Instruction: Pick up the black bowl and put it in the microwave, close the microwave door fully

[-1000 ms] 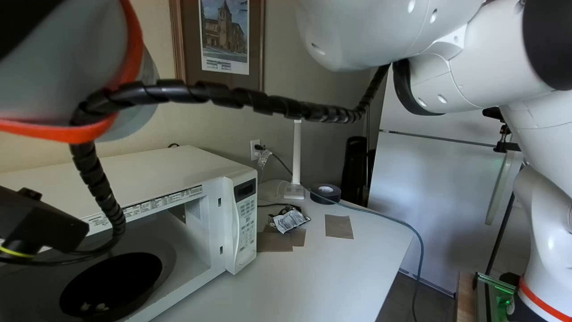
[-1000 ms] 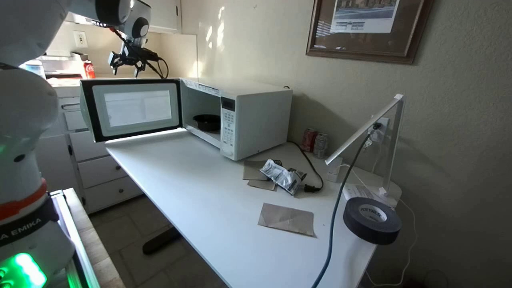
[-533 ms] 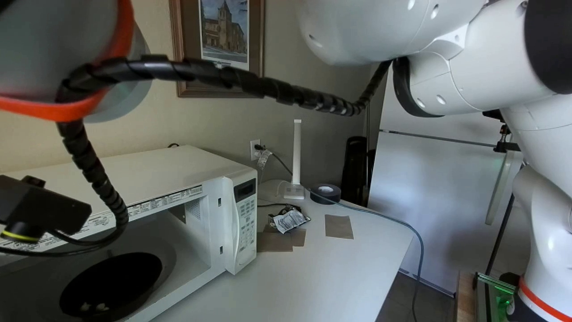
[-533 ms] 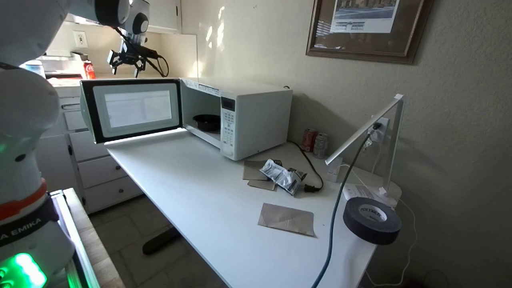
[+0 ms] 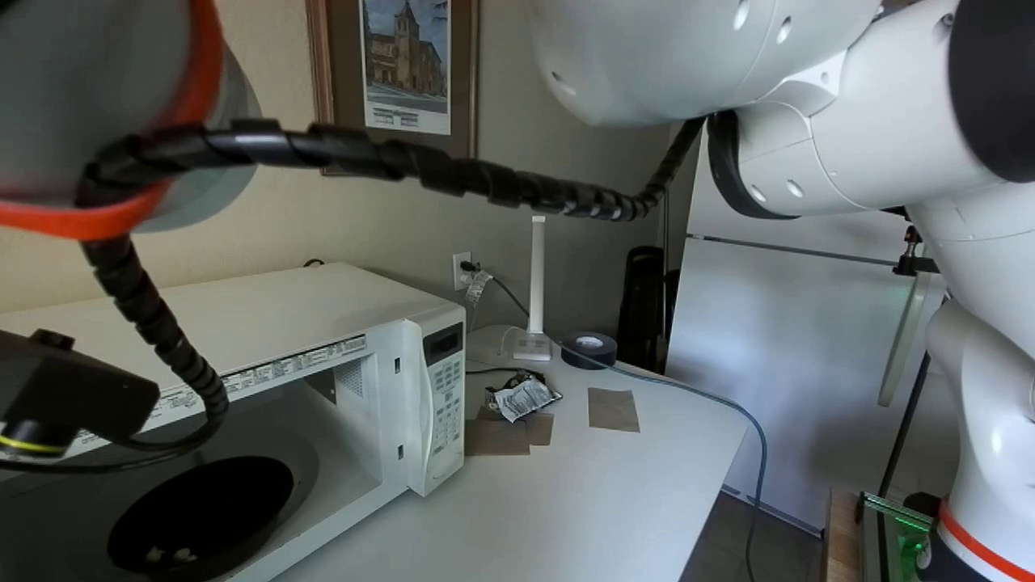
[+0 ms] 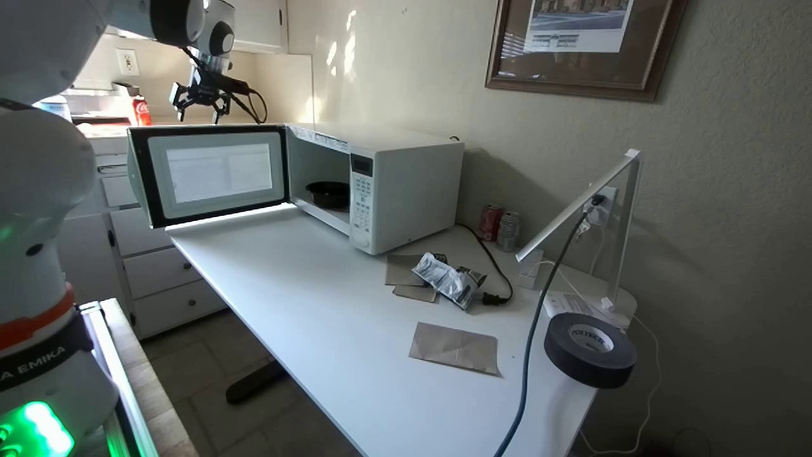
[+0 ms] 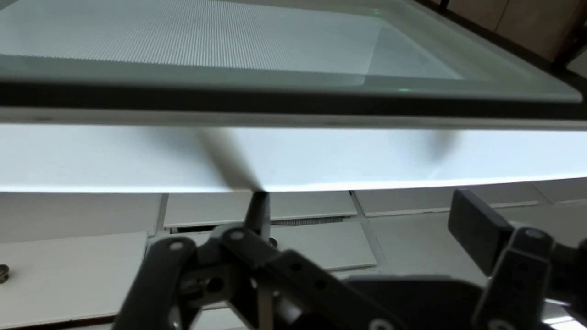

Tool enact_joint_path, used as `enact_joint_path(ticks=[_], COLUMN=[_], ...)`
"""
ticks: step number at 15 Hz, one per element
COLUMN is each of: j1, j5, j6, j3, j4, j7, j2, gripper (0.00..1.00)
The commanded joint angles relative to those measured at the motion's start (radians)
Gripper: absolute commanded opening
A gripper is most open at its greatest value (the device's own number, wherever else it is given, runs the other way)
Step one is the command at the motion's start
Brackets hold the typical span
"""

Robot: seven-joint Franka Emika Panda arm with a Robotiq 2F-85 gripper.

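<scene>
The black bowl point(image 5: 202, 517) sits inside the microwave point(image 5: 323, 299) — at eight o'clock in an exterior view, with pale bits point(image 5: 170, 555) at its own seven o'clock, too small to make out; in an exterior view the door point(image 6: 219, 171) stands wide open toward nine o'clock, and the gripper point(image 6: 198, 116) hangs at ten, its tips just above the door's top edge as seen there; its fingers point(image 7: 259, 213) are spread well apart — one at seven o'clock in the wrist view, one between three and four; the door's white edge runs from nine to three there, and whether the seven o'clock fingertip touches it, I cannot tell; round an exterior view's dial, the white table point(image 6: 330, 298) carries a red can point(image 6: 490, 222) and a silver can point(image 6: 509, 231) at three, a roll of dark tape point(image 6: 590, 350) at four, a foil packet point(image 6: 446, 280) near five and a brown sheet point(image 6: 453, 348) past five; a framed picture point(image 6: 587, 57) hangs on the wall point(image 6: 393, 76) between one and two.
</scene>
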Motion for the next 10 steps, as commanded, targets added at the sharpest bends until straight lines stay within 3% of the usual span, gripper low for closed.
enact_joint_path(ticks=[1, 6, 10], j1=[0.033, 0.058, 0.079], j5=[-0.057, -0.104, -0.116], j6=[-0.061, -0.082, -0.084], j3=[-0.036, -0.077, -0.107], j4=[0.044, 0.05, 0.048], j7=[0.035, 0.095, 0.213], j2=[0.02, 0.016, 0.012], gripper=[1.0, 1.0, 1.0])
